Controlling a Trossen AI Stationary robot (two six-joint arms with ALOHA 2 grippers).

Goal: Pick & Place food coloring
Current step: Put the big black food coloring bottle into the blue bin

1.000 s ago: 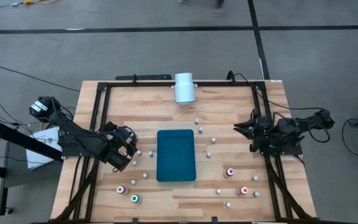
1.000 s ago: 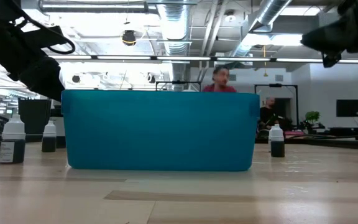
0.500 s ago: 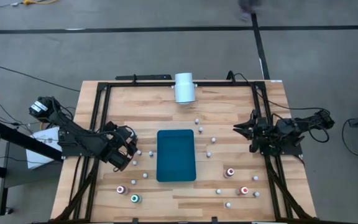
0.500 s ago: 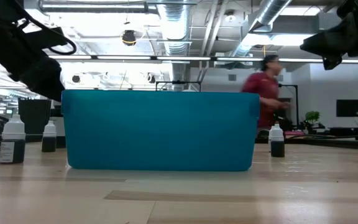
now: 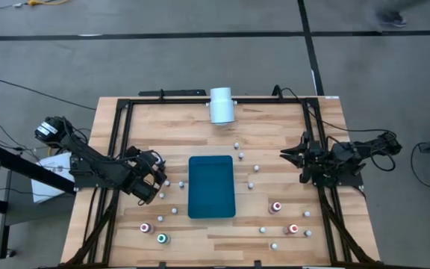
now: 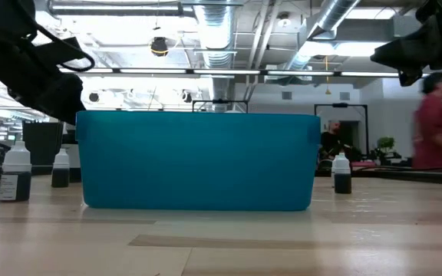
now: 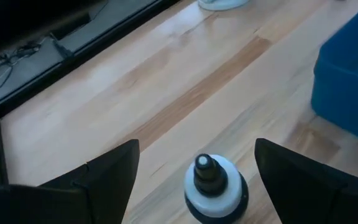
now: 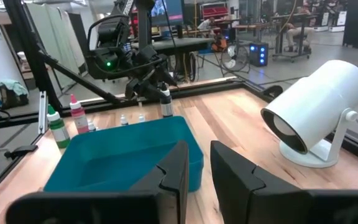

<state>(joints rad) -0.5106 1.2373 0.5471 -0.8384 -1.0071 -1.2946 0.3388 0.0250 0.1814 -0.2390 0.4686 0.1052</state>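
Note:
The food coloring is a scatter of tiny bottles standing on the wooden table around a teal tray (image 5: 211, 187); some have red tops (image 5: 277, 207), one a green top (image 5: 161, 238), and others show as whitish dots (image 5: 250, 184). My left gripper (image 5: 152, 188) is open, left of the tray. In the left wrist view its fingers (image 7: 107, 177) stand on either side of one upright white-capped bottle (image 7: 215, 186) without touching it. My right gripper (image 5: 285, 155) is slightly open, held above the table right of the tray, with nothing between its fingers (image 8: 182, 168).
A large white cylinder (image 5: 221, 104) lies at the far edge. A black frame (image 5: 118, 149) runs along the table's sides. Bottles stand on both sides of the tray (image 6: 15, 172) (image 6: 342, 172). A person (image 6: 434, 123) walks in the room behind.
Both grippers have kept their places and their openings. A person in the room behind the table has walked across toward the right.

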